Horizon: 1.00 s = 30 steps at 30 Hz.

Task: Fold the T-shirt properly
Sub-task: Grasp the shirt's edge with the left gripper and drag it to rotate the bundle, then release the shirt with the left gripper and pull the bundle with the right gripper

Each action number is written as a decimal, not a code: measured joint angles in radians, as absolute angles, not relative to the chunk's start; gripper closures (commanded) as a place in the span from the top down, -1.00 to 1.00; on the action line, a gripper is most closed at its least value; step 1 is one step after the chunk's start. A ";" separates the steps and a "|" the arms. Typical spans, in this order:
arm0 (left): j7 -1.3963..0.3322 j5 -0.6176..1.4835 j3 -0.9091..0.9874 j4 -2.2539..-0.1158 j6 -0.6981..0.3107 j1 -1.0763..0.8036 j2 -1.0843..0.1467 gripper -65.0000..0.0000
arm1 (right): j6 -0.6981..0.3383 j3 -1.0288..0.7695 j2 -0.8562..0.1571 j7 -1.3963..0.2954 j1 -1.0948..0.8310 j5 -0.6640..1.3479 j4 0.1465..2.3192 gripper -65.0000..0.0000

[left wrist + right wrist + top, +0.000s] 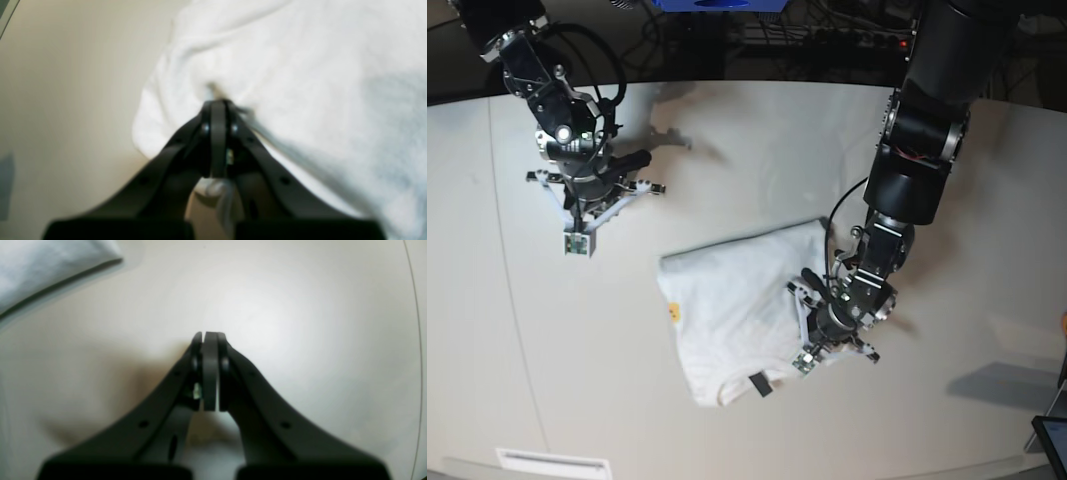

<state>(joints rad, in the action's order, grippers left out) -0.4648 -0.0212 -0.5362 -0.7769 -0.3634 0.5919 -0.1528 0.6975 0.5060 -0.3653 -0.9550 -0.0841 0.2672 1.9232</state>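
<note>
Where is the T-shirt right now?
The T-shirt lies folded on the white table, near the front middle of the base view. The shut left gripper presses on its right edge.

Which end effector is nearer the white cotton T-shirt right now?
Left. The left end effector is shut on the white cotton T-shirt; the right end effector hangs shut over bare table, apart from it.

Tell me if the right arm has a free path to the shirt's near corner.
Probably yes: the right gripper hangs shut over bare table, holding nothing, and nothing lies between it and the shirt.
</note>
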 measured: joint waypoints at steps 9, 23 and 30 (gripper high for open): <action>-0.501 -0.211 -0.535 -0.765 -0.377 0.611 -0.040 -1.00 | 0.698 0.506 -0.366 -0.955 -0.061 0.264 1.923 -1.00; -0.565 -0.206 -0.350 -0.868 -0.468 0.625 -0.048 -1.00 | 0.698 0.514 -0.366 -0.958 0.055 0.268 1.923 -1.00; -0.699 -0.196 -0.217 -1.134 -0.464 0.608 -0.119 -1.00 | 0.698 0.516 -0.333 -0.950 0.177 0.263 1.871 -1.00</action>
<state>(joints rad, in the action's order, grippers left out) -0.6994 -0.1959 -0.2173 -1.1336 -0.4641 0.6083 -0.1192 0.6975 0.5156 -0.3332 -0.9497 0.1768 0.2626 1.8709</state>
